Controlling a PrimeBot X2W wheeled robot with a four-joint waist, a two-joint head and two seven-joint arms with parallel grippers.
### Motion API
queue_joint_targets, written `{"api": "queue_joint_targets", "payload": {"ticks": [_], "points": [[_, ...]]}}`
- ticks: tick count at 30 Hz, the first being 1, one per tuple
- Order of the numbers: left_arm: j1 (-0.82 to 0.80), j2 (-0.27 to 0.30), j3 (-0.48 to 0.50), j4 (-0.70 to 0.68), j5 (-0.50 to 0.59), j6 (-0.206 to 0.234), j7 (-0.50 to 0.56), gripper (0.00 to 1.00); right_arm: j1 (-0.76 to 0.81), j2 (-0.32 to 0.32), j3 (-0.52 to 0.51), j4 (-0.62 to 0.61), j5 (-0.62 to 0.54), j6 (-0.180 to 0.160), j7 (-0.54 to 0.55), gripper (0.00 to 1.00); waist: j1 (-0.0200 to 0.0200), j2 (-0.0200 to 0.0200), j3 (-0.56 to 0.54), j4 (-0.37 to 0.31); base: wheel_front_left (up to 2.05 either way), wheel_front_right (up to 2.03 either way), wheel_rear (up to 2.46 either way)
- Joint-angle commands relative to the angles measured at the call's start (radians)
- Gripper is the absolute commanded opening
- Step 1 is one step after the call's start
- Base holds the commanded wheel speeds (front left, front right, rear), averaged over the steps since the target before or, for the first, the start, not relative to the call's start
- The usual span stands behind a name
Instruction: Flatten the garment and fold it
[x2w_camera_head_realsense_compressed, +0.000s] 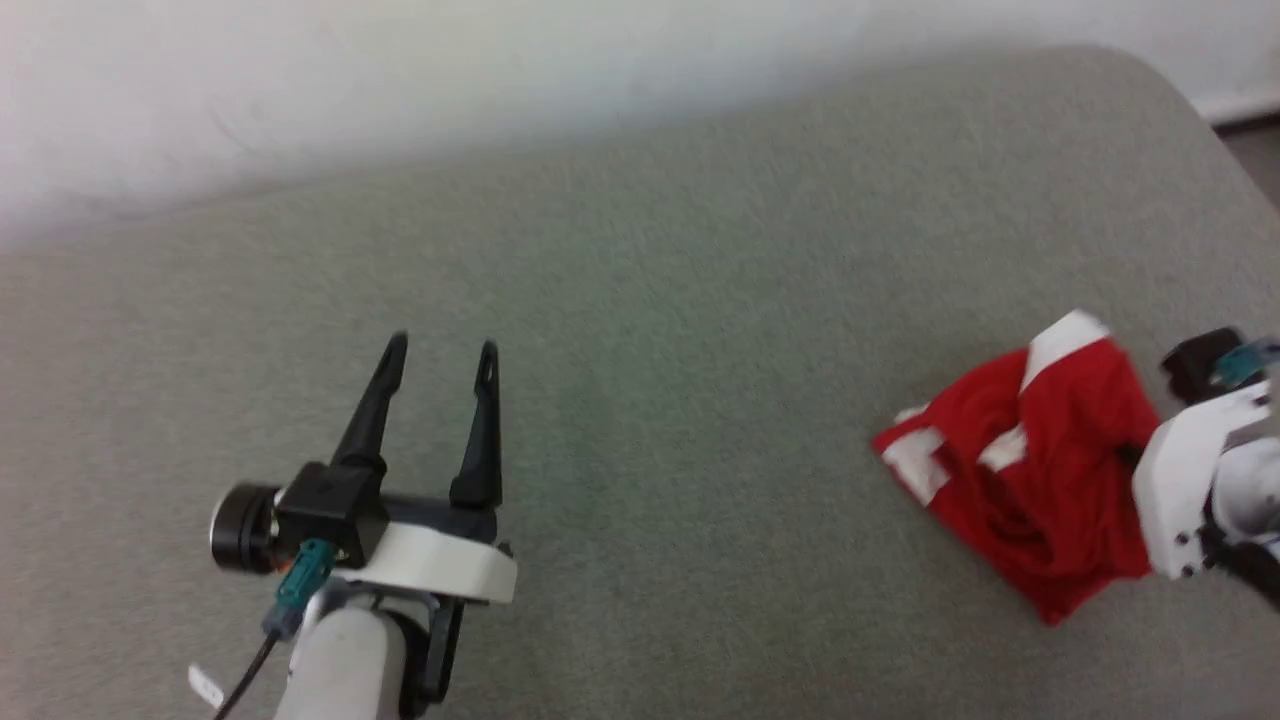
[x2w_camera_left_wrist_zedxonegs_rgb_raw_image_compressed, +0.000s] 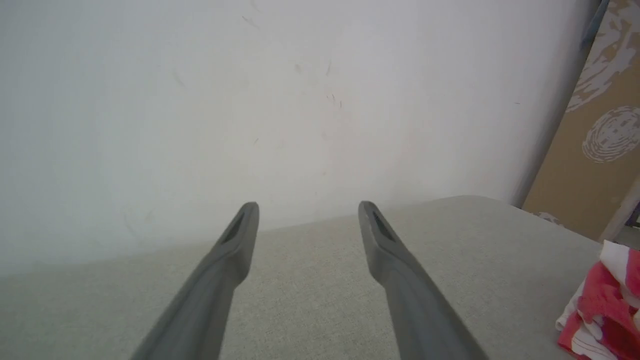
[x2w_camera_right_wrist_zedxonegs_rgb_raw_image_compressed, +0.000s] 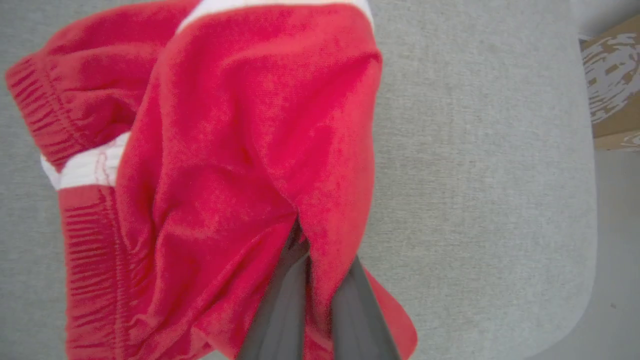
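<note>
Red garment (x2w_camera_head_realsense_compressed: 1035, 480), pinched by right gripper (x2w_camera_right_wrist_zedxonegs_rgb_raw_image_compressed: 306, 250), lies near table (x2w_camera_right_wrist_zedxonegs_rgb_raw_image_compressed: 475, 175) edge.

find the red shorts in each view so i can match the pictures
Head view: the garment lies bunched at the right, about mid-height.
Left wrist view: in the lower right corner, partly cut off.
Right wrist view: across the left and centre, pinched by the right end effector at bottom centre.
Shared landmark: the grey surface under it in all three.
</note>
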Motion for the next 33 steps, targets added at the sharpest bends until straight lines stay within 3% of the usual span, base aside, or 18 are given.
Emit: {"api": "queue_joint_targets", "payload": {"ticks": [1, 8, 14, 15, 16, 20, 26, 30, 33], "points": [[-0.035, 0.014, -0.01, -0.007, 0.016, -0.011, -0.005, 1.0, -0.039, -0.01, -0.009, 0.042, -0.009, -0.001, -0.049, 0.0, -0.0001, -0.0001, 0.194, -0.12, 0.0, 0.0, 0.0], [-0.131, 0.038, -0.041, -0.032, 0.05, -0.028, 0.001, 1.0, -0.163, -0.026, -0.086, 0.252, -0.031, -0.001, -0.237, 0.0, -0.0001, -0.0001, 0.308, -0.123, 0.0, 0.0, 0.0], [-0.141, 0.048, -0.03, -0.038, 0.049, -0.015, 0.004, 1.0, -0.223, -0.007, -0.146, 0.396, -0.058, -0.001, -0.328, 0.0, -0.0001, -0.0001, 0.33, -0.115, 0.0, 0.0, 0.0], [-0.139, 0.05, -0.028, -0.037, 0.048, -0.013, 0.004, 1.0, -0.231, 0.002, -0.154, 0.423, -0.064, -0.001, -0.343, 0.35, -0.0001, -0.0001, 0.33, -0.114, 0.0, 0.0, 0.0], [-0.136, 0.051, -0.027, -0.036, 0.047, -0.011, 0.004, 1.0, -0.239, 0.01, -0.163, 0.445, -0.069, -0.001, -0.365, 1.0, -0.0001, -0.0001, 0.327, -0.112, 0.0, 0.0, 0.0], [-0.121, 0.049, -0.02, -0.031, 0.036, -0.001, 0.002, 1.0, -0.255, 0.019, -0.184, 0.512, -0.127, -0.001, -0.5, 1.0, -0.0001, -0.0001, 0.297, -0.106, 0.0, 0.0, 0.0], [-0.095, 0.035, -0.023, -0.007, 0.011, 0.007, -0.002, 1.0, -0.241, -0.043, -0.259, 0.587, -0.307, -0.001, -0.752, 1.0, -0.0001, -0.0001, 0.208, -0.081, 0.0, 0.0, 0.0], [-0.064, 0.022, -0.026, 0.019, -0.011, 0.015, -0.004, 1.0, -0.187, -0.047, -0.325, 0.566, -0.388, -0.001, -0.792, 1.0, -0.0001, -0.0001, 0.128, -0.048, 0.0, 0.0, 0.0], [-0.034, 0.014, -0.019, 0.024, -0.028, 0.025, -0.004, 1.0, -0.122, -0.015, -0.364, 0.475, -0.429, -0.001, -0.797, 1.0, -0.0001, -0.0001, 0.073, -0.022, 0.0, 0.0, 0.0]]}}
